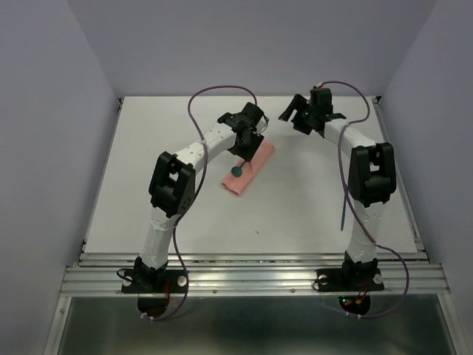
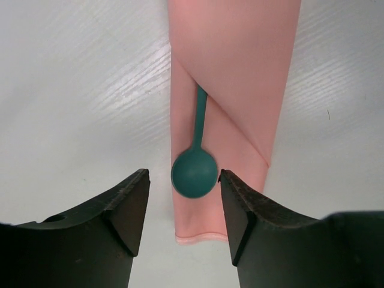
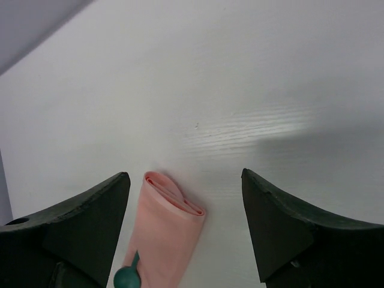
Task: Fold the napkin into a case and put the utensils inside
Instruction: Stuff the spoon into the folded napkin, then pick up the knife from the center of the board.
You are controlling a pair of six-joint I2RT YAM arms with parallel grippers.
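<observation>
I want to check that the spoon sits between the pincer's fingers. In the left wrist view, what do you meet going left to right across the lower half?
Finger at the picture's left → spoon's round end → finger at the picture's right.

Even, bright overhead light; glare streaks on table [image 3: 252, 129]; soft shadows; wrist views' near foreground perhaps slightly blurred
</observation>
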